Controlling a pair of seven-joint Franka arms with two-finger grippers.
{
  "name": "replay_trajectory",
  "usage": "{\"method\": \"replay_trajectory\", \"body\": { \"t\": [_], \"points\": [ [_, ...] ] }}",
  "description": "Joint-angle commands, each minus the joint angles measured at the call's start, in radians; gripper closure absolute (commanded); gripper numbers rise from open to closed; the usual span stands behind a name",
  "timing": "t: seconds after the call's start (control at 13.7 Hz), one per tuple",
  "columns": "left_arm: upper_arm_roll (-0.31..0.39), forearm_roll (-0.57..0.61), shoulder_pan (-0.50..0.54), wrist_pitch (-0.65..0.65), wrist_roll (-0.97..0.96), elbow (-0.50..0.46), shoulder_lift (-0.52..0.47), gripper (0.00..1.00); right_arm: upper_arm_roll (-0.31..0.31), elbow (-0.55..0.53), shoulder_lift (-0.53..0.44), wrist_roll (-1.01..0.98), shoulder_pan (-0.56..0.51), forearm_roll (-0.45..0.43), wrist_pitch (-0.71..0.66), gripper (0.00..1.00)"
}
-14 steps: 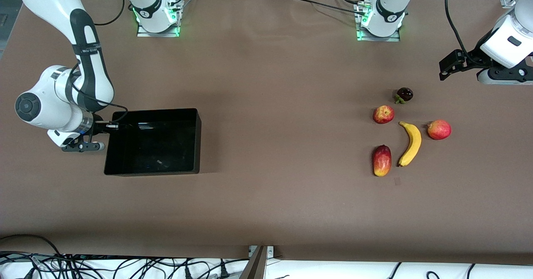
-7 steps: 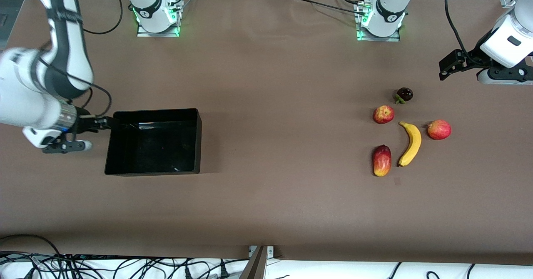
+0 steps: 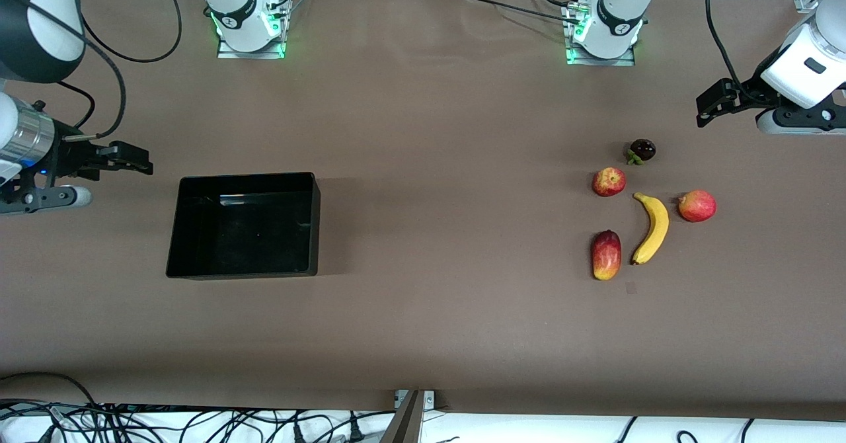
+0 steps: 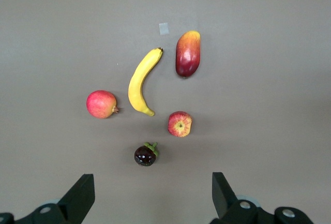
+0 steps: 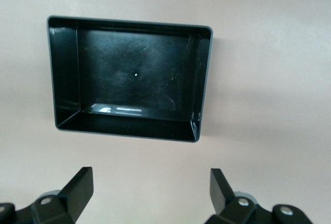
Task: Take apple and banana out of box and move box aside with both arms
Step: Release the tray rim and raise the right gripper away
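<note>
- Black glossy box sits empty at mid-height of the front view, toward the right arm's end of the table; its job looks done.
- Apple and banana lie on the bare table toward the left arm's end, well apart from the box. They lie among a mango, a pomegranate and a dark mangosteen.
- Right gripper hangs with its jaws spread and nothing between them. It is over the table just beside the box's wall, at the frame's edge on the right arm's side.
- Left gripper waits, jaws likewise apart and empty. It is in the upper part of the frame, over the table above the fruit.
- Judged from this, only the retreat remains. The right arm has risen clear before swinging, so that no finger clips the box's rim and drags it.
- Keeping both sets of jaws apart, and the left arm's path high over the fruit, avoids nudging the round pieces, which would roll easily.
</note>
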Motion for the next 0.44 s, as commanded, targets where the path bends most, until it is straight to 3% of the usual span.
{"method": "replay_trajectory", "body": {
  "t": [0.0, 0.22, 0.37],
  "points": [
    [0.005, -0.006, -0.006, -0.025, 0.002, 0.027, 0.016, 0.0, 0.103, -0.072, -0.106, 0.065, -0.072, -0.025, -0.044, 0.0],
    [0.005, -0.006, -0.006, -0.031, 0.002, 0.042, 0.027, 0.0, 0.27, -0.208, -0.242, 0.092, -0.214, -0.043, -0.018, 0.0],
    [0.006, -0.006, -0.006, -0.036, 0.002, 0.053, 0.031, 0.0, 0.364, -0.273, -0.305, 0.103, -0.267, -0.144, 0.014, 0.0]
  ]
}}
